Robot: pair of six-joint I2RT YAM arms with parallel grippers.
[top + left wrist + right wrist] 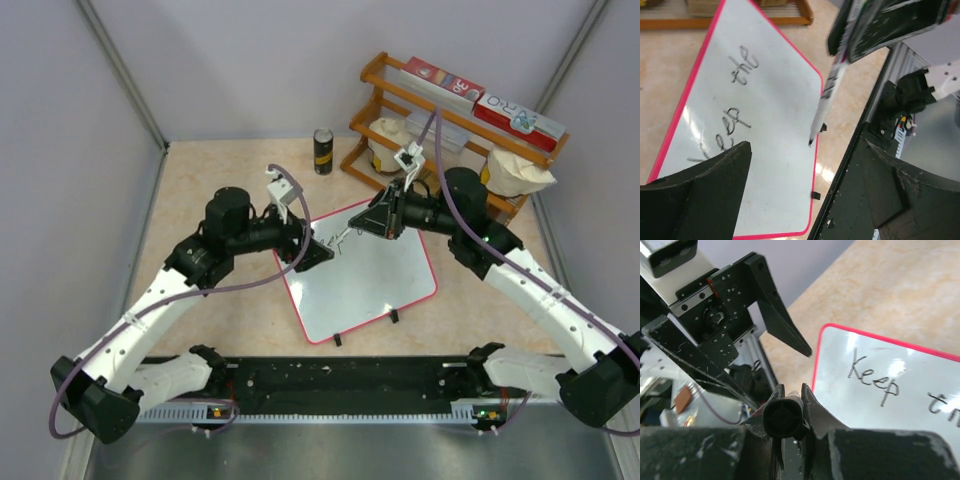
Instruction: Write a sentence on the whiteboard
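The left gripper (805,150) stood wide open and held nothing; its two fingers (715,190) were well apart, above the left end of the whiteboard (370,290). The right gripper (791,390) was closed narrowly on a marker (832,85). The marker was tilted and its black tip pointed down toward the board; we could not tell whether the tip touched the surface.

The whiteboard lay flat on the table (220,170) between the two arms. It was glossy white with a thin red-pink rim and two small black clips (395,317) on its near edge. Its long axis ran from left to right, turned so that the right end lay farther from the arm bases. The sentence (875,380) read "Keep try" in thin black handwritten letters, in one line along the far long edge.
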